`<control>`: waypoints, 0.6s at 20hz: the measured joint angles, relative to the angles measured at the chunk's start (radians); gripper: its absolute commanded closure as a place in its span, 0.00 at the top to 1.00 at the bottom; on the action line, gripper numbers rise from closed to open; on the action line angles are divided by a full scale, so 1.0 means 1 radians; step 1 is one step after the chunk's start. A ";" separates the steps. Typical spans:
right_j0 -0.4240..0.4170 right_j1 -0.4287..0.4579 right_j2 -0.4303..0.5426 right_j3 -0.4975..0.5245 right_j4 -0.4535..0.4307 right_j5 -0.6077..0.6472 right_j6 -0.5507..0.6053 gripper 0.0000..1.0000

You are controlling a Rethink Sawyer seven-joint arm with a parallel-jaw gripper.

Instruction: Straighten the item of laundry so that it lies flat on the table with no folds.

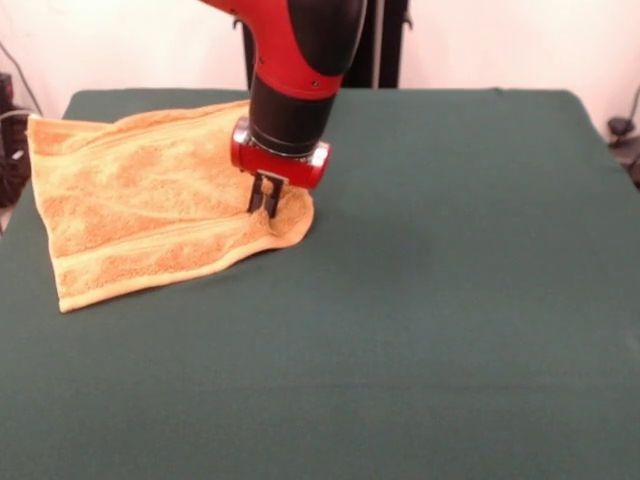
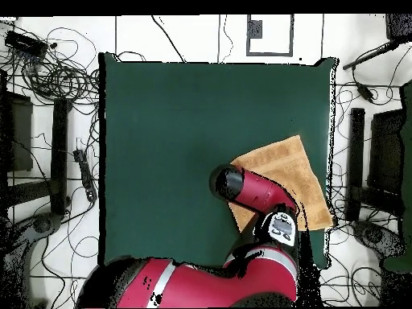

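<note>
- The small golden-orange terry-cloth towel (image 1: 140, 215) lies on the large table covered in plain dark green cloth (image 1: 450, 300), towards the left side in the front view and close to the far left corner.
- Seen from overhead, the same towel (image 2: 294, 165) sits near the table's right edge, partly covered by the arm.
- The red and black robot arm (image 1: 300, 70) comes down from above onto the towel's right-hand corner.
- Its gripper (image 1: 264, 197) has two dark fingers drawn close together, pinching a little raised tuft of the towel at that corner.
- The cloth puckers up around the fingertips; the rest spreads leftwards, with a flat woven band running along the near edge.
- The far left corner of the towel reaches the table's edge and looks slightly lifted or creased.
- Cables and stands (image 2: 56, 121) crowd the floor around the table in the overhead view.
</note>
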 measured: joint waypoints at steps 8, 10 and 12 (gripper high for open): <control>0.002 0.002 0.005 -0.007 0.033 0.000 0.000 0.00; 0.002 0.002 0.006 -0.007 0.041 0.000 0.000 0.00; 0.002 0.002 0.007 -0.007 0.047 0.000 0.000 0.00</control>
